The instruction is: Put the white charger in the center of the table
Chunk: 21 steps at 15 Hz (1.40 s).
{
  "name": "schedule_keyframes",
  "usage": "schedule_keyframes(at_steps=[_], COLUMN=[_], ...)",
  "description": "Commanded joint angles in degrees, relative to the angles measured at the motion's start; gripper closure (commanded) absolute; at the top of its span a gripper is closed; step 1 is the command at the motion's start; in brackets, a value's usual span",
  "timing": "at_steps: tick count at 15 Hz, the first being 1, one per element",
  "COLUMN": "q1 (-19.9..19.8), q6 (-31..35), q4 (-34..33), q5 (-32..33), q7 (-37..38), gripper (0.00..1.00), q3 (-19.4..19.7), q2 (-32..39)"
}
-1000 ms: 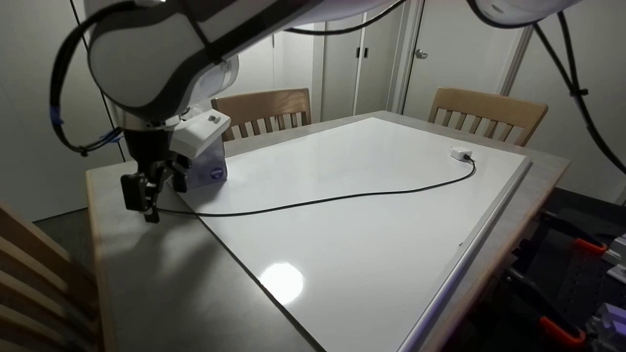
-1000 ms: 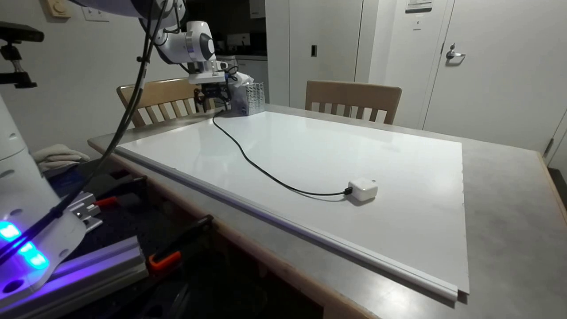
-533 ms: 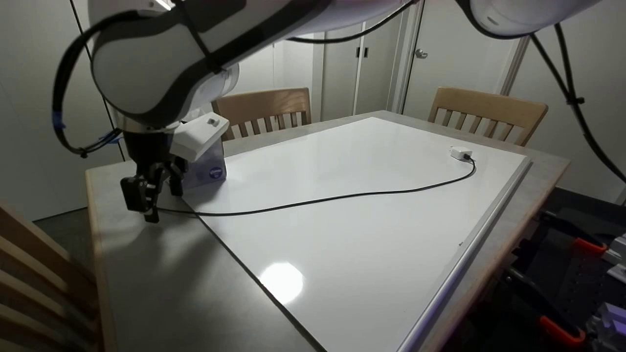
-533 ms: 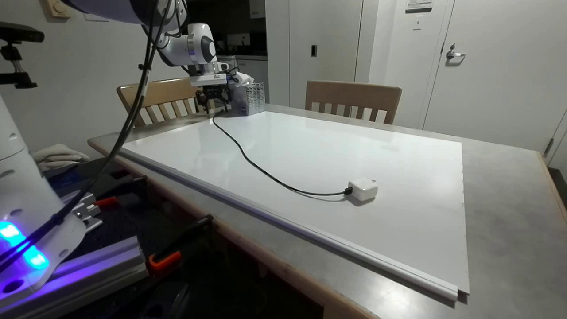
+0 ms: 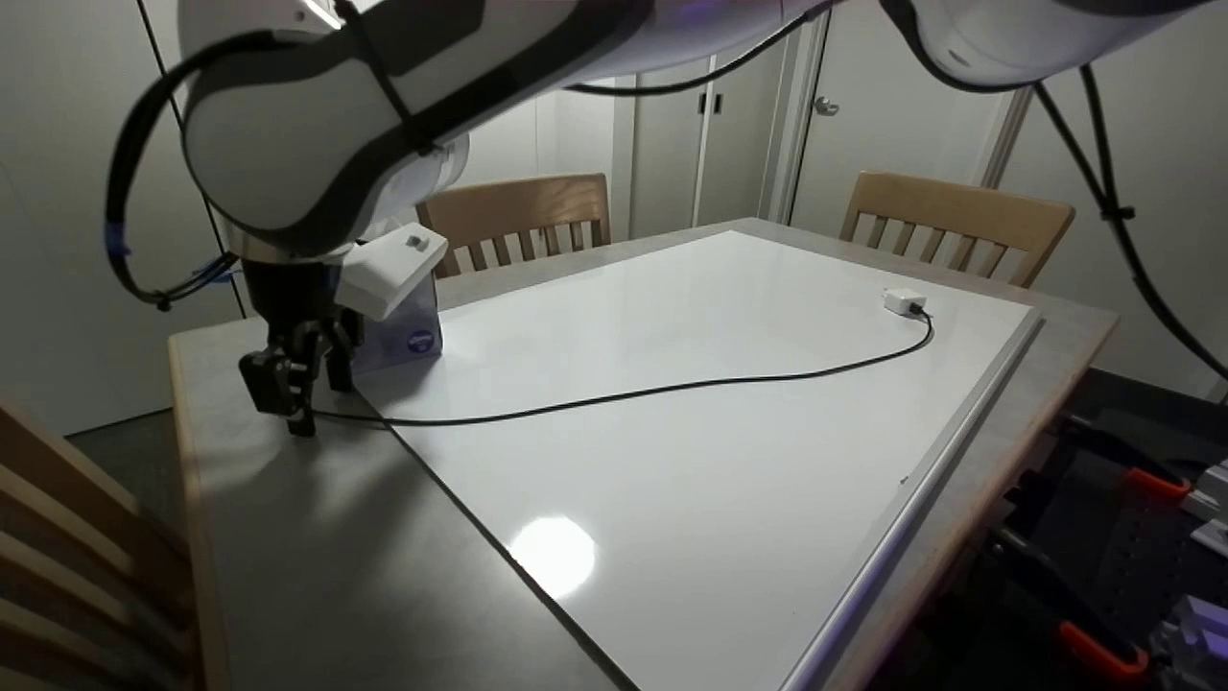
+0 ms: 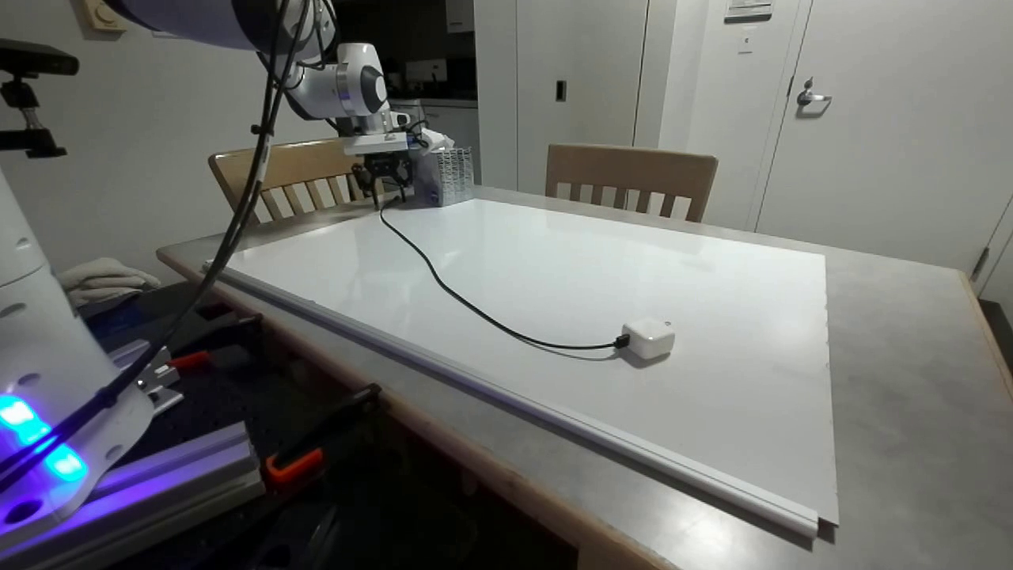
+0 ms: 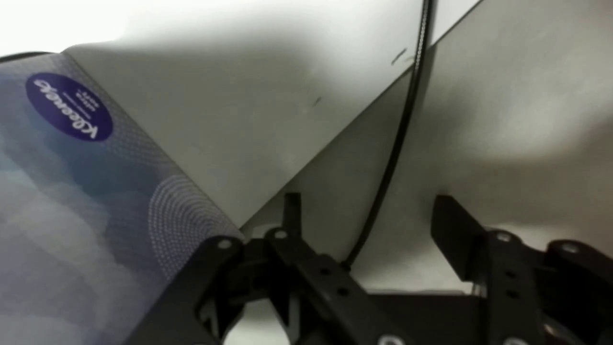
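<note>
The white charger (image 5: 904, 302), a small block also visible as the charger (image 6: 650, 339) in an exterior view, lies on the glossy panel of the table (image 6: 910, 380). From it a thin black cord (image 5: 614, 396) runs across the panel to the table's opposite end. There my gripper (image 5: 320, 405) points down close above the grey top, far from the charger. In the wrist view the gripper (image 7: 368, 206) is open, its fingers well apart. The cord (image 7: 397, 143) passes between them with space on both sides of the tips; its end disappears behind a finger. The charger is outside the wrist view.
A bluish tissue box (image 7: 72, 191) stands right beside the gripper, close to one finger. Wooden chairs (image 5: 518, 206) surround the table. A raised rail (image 6: 514, 404) runs along one side of the white panel. Clamps with orange handles (image 6: 294, 467) sit by the robot's base.
My gripper's fingers have come somewhat nearer each other around the cord. The upper arm has sunk a little while the gripper stays at about the same spot. Charger and cord have not moved.
</note>
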<state>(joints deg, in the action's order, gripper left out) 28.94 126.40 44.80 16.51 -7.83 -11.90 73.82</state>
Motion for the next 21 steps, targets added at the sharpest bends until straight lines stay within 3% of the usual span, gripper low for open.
schedule_keyframes(at_steps=[1, 3, 5, 6, 11, 12, 13, 16, 18, 21], q1=[0.02, 0.01, 0.04, 0.03, 0.03, -0.01, -0.02, -0.12, -0.45, -0.92], q6=[0.36, 0.29, 0.22, 0.2, 0.41, 0.61, 0.67, 0.63, 0.64, 0.53], q4=[-3.1, -3.38, -3.61, -3.66, -3.75, -3.77, -3.81, -4.0, -4.12, -4.69], q5=[-0.2, -0.18, -0.2, -0.22, -0.44, -0.53, -0.59, -0.76, -1.16, -1.91], q7=[-1.88, -2.13, -2.33, -2.45, -2.67, -2.74, -2.8, -3.54, -4.29, -5.26], gripper=[0.42, 0.42, 0.6, 0.75, 0.59, 0.62, 0.77, 0.95, 1.0, 0.99], q3=[-0.58, -0.7, -0.73, -0.79, -1.15, -1.27, -1.39, -2.03, -2.96, -4.28], q2=[2.11, 2.15, 2.32, 2.31, 2.59, 2.77, 2.84, 3.04, 3.26, 3.76])
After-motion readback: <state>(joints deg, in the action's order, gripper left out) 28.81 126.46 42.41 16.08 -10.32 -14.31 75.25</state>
